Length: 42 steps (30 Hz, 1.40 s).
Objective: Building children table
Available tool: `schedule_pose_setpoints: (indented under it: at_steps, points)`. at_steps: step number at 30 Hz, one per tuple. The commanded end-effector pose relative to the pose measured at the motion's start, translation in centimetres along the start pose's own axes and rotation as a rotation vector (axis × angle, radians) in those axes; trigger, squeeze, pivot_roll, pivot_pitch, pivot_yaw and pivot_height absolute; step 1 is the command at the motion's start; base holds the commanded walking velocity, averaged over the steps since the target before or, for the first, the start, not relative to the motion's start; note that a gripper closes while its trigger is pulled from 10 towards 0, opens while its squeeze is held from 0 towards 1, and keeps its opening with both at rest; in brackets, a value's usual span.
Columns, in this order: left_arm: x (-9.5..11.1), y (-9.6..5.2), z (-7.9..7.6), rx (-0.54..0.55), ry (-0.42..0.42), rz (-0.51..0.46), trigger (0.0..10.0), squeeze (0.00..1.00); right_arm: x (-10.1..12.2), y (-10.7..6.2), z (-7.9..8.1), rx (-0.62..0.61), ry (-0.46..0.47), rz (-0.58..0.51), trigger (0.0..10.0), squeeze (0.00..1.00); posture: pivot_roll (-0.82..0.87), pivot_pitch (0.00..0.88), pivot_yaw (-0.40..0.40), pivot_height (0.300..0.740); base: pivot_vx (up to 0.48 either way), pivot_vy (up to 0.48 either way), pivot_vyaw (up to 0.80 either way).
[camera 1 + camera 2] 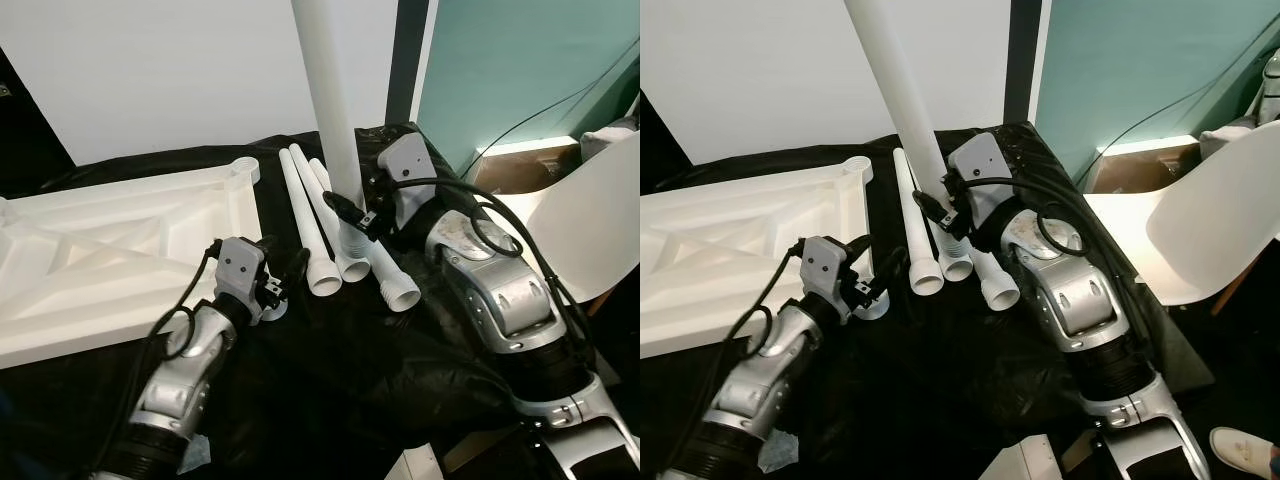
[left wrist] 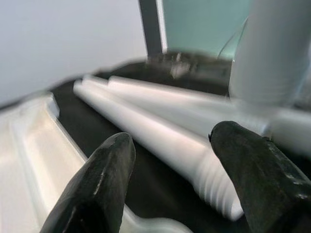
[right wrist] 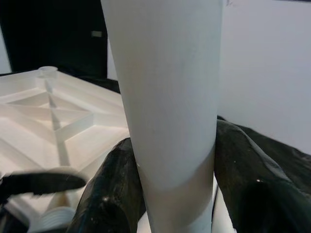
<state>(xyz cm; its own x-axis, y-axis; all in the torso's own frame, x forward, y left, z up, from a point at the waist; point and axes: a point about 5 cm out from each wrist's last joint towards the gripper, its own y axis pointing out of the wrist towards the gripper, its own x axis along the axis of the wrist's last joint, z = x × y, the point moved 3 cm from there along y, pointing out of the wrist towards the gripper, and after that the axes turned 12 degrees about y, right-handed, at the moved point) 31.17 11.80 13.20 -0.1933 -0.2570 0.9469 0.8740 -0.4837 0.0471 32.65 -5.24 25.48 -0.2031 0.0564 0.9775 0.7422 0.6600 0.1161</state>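
On the black cloth (image 1: 340,370), white table legs (image 1: 310,225) lie beside an upturned white tabletop (image 1: 150,70).

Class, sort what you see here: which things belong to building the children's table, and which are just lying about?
Belong to the job:
- upturned white tabletop
- upright white leg held in the right end effector
- three white legs lying on the black cloth

Just lying about:
- white chair
- cardboard box
- loose cables

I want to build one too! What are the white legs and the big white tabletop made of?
The table legs look like smooth white plastic, judging by the moulded screw threads at their ends. The right gripper holds one upright. The upside-down tabletop seems matte moulded plastic too: its underside shows cast ribs. I can't be certain.
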Motion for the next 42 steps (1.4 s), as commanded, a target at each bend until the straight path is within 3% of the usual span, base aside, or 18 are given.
schedule_pose_setpoints:
  at_steps: [1,3,6,8,17,19,24,26,28,30,35,42]
  points:
    - [-1.2,-0.7,0.2,0.020,-0.002,0.072,10.0,0.00,0.9,-0.1,-0.1,-0.011,-0.017,-0.040,10.0,0.00,-0.02,0.000,0.062,0.740,0.000,0.000,0.00]
    - [-1.2,-0.9,0.0,0.002,-0.006,0.075,10.0,0.00,0.9,0.0,-0.1,-0.012,-0.017,-0.042,10.0,0.00,-0.02,0.000,0.062,0.740,0.000,0.000,0.00]
    - [-1.7,-2.0,-1.7,-0.148,-0.061,0.123,10.0,0.00,1.1,0.1,-0.5,-0.021,-0.021,-0.049,10.0,0.00,-0.01,0.000,0.062,0.740,0.000,0.000,0.00]
    - [-2.0,-2.4,-2.2,-0.193,-0.075,0.150,10.0,0.00,1.1,0.2,-0.6,-0.023,-0.022,-0.052,10.0,0.00,0.00,0.000,0.061,0.740,0.000,0.000,0.00]
    - [-4.2,-2.5,-2.2,-0.160,-0.102,0.311,10.0,0.00,1.4,0.4,-0.7,-0.031,-0.027,-0.066,10.0,0.00,0.01,0.000,0.065,0.740,0.000,0.000,0.00]
    - [-4.7,-2.6,-3.1,-0.212,-0.163,0.370,10.0,0.00,1.4,0.5,-0.8,-0.038,-0.028,-0.070,10.0,0.00,0.00,0.000,0.069,0.740,0.000,0.000,0.00]
    - [-5.7,-2.7,-3.9,-0.263,-0.174,0.464,10.0,0.00,1.5,0.4,-0.9,-0.045,-0.031,-0.074,10.0,0.00,-0.01,0.000,0.072,0.740,0.000,0.000,0.00]
    - [-5.4,-2.5,-4.1,-0.286,-0.196,0.454,10.0,0.00,1.6,0.4,-1.0,-0.047,-0.033,-0.075,10.0,0.00,-0.01,0.000,0.073,0.740,0.000,0.000,0.00]
    - [-3.7,-1.9,-4.7,-0.347,-0.256,0.387,10.0,0.00,1.6,0.4,-1.2,-0.052,-0.037,-0.076,10.0,0.00,-0.01,0.000,0.074,0.740,0.000,0.000,0.00]
    - [-3.7,-1.9,-4.7,-0.347,-0.256,0.387,10.0,0.00,1.6,0.4,-1.2,-0.052,-0.037,-0.076,10.0,0.00,-0.01,0.000,0.074,0.740,0.000,0.000,0.00]
    - [-0.8,-1.5,-6.4,-0.486,-0.386,0.274,10.0,0.00,1.7,0.3,-1.9,-0.071,-0.046,-0.073,10.0,0.00,-0.03,0.000,0.076,0.740,0.000,0.000,0.00]
    - [0.3,-1.8,-7.0,-0.546,-0.439,0.246,10.0,0.00,1.7,0.2,-2.2,-0.082,-0.050,-0.072,10.0,0.00,-0.03,0.000,0.076,0.740,0.000,0.000,0.00]
